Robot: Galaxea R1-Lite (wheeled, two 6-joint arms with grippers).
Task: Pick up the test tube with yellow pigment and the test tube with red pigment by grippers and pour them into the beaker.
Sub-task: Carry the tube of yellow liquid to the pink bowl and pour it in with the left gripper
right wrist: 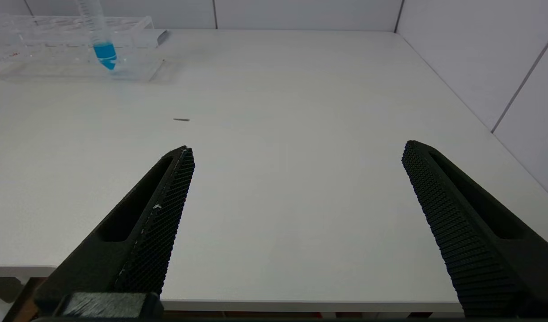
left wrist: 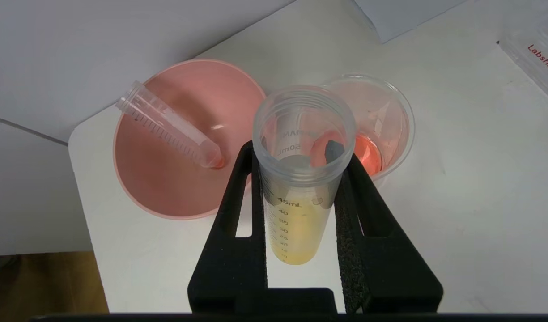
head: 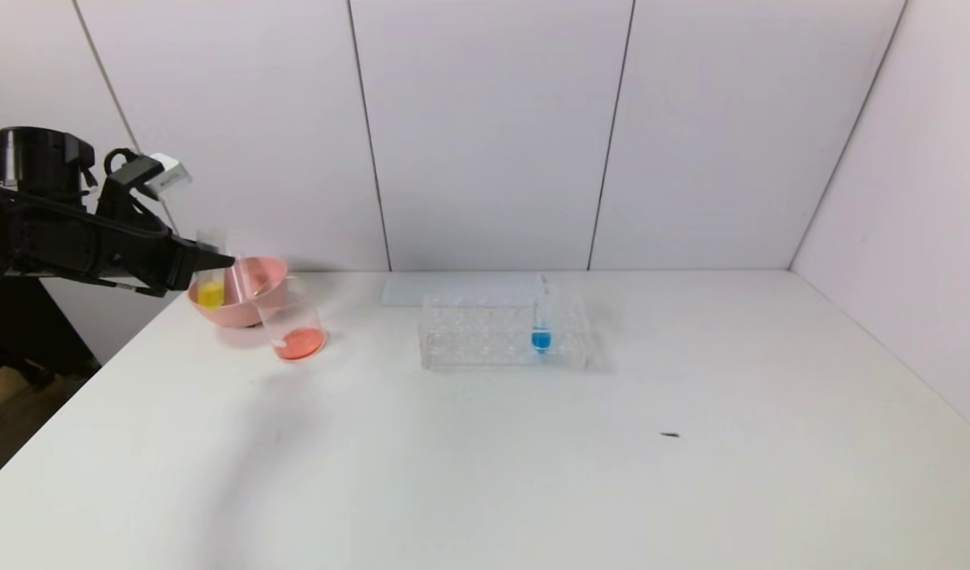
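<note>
I see the left gripper [head: 207, 261] clamped on the yellow tube [head: 211, 277], upright at frame left beside the beaker [head: 293, 326]; right gripper [right wrist: 296, 179] gapes wide over the white table [head: 532, 459].

The yellow tube [left wrist: 296, 197] is held upright, open-mouthed, just beside the beaker [head: 293, 324]. Red liquid is seen in the beaker's bottom. The emptied red tube [left wrist: 171, 126] is laid slanted, near the beaker.
</note>
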